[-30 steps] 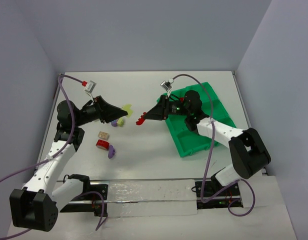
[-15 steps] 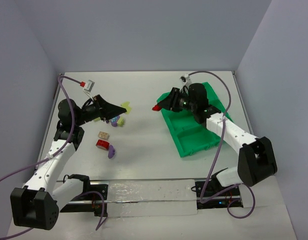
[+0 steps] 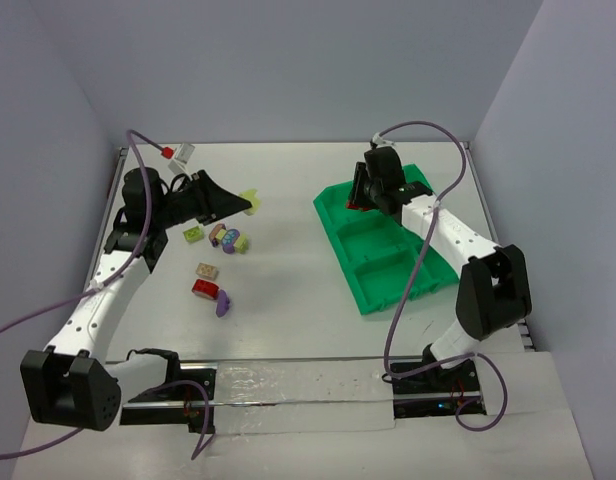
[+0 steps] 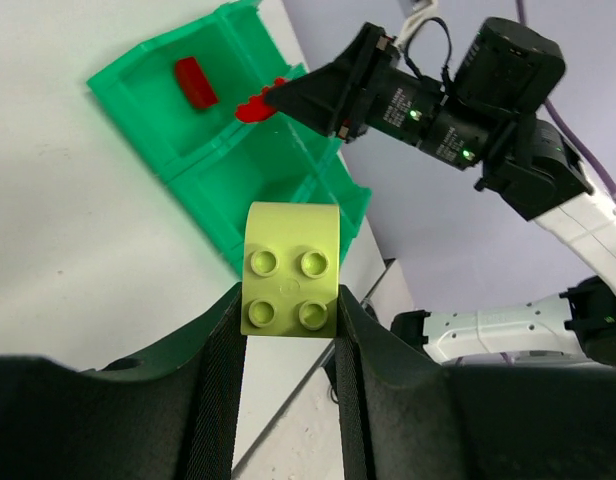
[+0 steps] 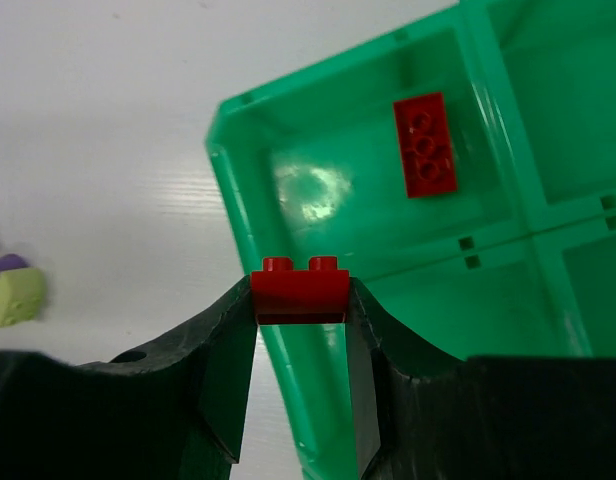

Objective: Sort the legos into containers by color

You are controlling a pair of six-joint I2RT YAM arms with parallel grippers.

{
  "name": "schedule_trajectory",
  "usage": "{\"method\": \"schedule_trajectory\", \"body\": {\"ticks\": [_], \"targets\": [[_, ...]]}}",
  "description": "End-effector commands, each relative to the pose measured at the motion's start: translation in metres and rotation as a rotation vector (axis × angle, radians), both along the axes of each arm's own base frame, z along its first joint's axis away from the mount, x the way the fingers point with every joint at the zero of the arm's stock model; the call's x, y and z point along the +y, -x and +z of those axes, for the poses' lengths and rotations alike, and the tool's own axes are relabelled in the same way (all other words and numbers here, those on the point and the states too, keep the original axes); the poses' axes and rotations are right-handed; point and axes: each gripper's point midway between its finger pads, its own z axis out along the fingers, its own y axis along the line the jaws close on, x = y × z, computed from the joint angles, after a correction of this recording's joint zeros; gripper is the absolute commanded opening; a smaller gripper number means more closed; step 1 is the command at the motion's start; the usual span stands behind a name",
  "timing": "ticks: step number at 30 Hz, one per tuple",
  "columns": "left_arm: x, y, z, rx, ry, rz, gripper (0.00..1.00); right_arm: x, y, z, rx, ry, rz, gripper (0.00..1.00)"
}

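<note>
My left gripper [image 3: 244,204] is shut on a pale yellow-green lego [image 4: 290,270] and holds it above the table, left of the green tray [image 3: 383,272]. My right gripper [image 3: 356,197] is shut on a small red lego [image 5: 299,291] and hovers over the near-left rim [image 5: 228,190] of the tray's far left compartment. Another red lego [image 5: 425,146] lies in that compartment and also shows in the left wrist view [image 4: 195,80]. Loose legos lie on the table: yellow-green [image 3: 193,234], purple with cream [image 3: 218,235], yellow-green with purple [image 3: 237,242], cream [image 3: 206,270], red [image 3: 204,289] and purple [image 3: 223,302].
The tray lies slanted on the right half of the table, its other compartments showing only green floor. Grey walls close in the table on the left, far and right sides. Purple cables arc from both arms.
My right gripper has carried the red lego from the table's middle to over the tray's far left compartment. My left gripper has moved slightly farther away with the yellow-green lego.
</note>
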Motion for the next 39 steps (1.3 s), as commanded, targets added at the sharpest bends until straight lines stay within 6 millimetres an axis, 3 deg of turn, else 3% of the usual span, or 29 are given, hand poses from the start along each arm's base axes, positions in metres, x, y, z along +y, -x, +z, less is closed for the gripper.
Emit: {"method": "schedule_trajectory", "body": {"ticks": [1, 5, 7, 15, 17, 18, 19, 22, 25, 31, 37, 39], "targets": [[0.001, -0.019, -0.009, 0.06, -0.053, 0.005, 0.0, -0.018, -0.016, 0.014, -0.022, 0.072, -0.074, 0.08], [0.0, -0.028, -0.022, 0.105, -0.076, 0.005, 0.0, -0.023, -0.03, 0.007, -0.004, 0.073, -0.107, 0.09], [-0.002, -0.035, -0.03, 0.134, -0.077, -0.005, 0.0, -0.022, -0.04, 0.015, -0.023, 0.068, -0.104, 0.09], [-0.01, -0.057, -0.052, 0.202, -0.078, -0.035, 0.0, -0.022, -0.069, -0.016, 0.071, 0.144, -0.095, 0.13], [-0.011, -0.063, -0.058, 0.211, -0.082, -0.039, 0.0, -0.024, -0.072, -0.022, 0.083, 0.153, -0.089, 0.31], [-0.012, -0.066, -0.062, 0.215, -0.084, -0.042, 0.0, -0.025, -0.073, -0.025, 0.088, 0.159, -0.088, 0.5], [-0.013, -0.07, -0.067, 0.229, -0.084, -0.04, 0.0, -0.025, -0.074, -0.027, 0.092, 0.158, -0.087, 0.61], [-0.017, -0.073, -0.068, 0.249, -0.079, -0.055, 0.0, -0.025, -0.075, -0.028, 0.101, 0.156, -0.08, 0.79], [-0.028, -0.077, -0.067, 0.241, -0.069, -0.079, 0.0, -0.021, -0.074, -0.005, 0.06, 0.135, -0.052, 0.85], [-0.05, -0.074, -0.056, 0.226, -0.069, -0.121, 0.0, -0.004, -0.057, 0.046, -0.023, 0.014, 0.015, 0.82], [-0.068, -0.056, -0.039, 0.198, -0.038, -0.177, 0.0, 0.021, -0.011, 0.079, -0.07, -0.146, 0.126, 0.78], [-0.07, -0.049, -0.032, 0.176, -0.031, -0.199, 0.0, 0.042, 0.01, 0.086, -0.07, -0.208, 0.231, 0.78]]}}
